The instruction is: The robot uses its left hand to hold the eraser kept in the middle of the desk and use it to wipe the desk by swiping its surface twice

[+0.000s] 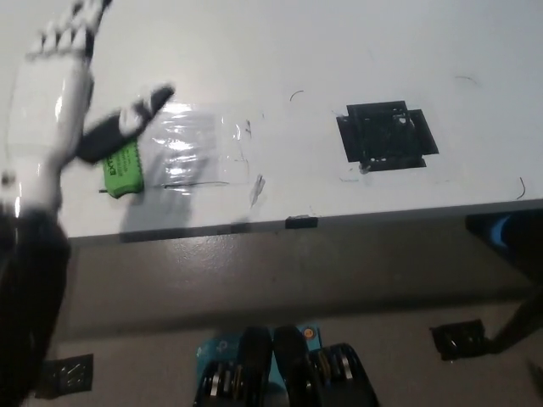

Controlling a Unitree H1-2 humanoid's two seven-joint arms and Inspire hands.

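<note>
Eraser [121,168]: green, flat, rectangular, lying on the white desk [280,51] toward its left side, near the front edge. One long side sits partly under the thumb of the left hand [53,93]; the thumb does not touch it. Nothing grips it.

Left hand: white with dark fingertips, large in the head view at the upper left. Fingers extended and apart, pointing toward the far side of the desk; the thumb juts out to the side over the eraser's upper end. It holds nothing. Its dark forearm runs down the left edge of the view.

Clear film [191,148]: a glossy, see-through patch stuck flat on the desk, just beside the eraser on its right, catching streaks of light.

Black tape patch [386,136]: a roughly square mat of dark strips on the desk, well apart from the eraser, right of centre.

Small dark clip [299,222]: on the desk's front edge, between the film and the tape patch.

Pen marks: a few thin dark scribbles scattered on the white surface.

Floor [254,280]: grey, below the desk edge.

Right hand: out of sight.
</note>
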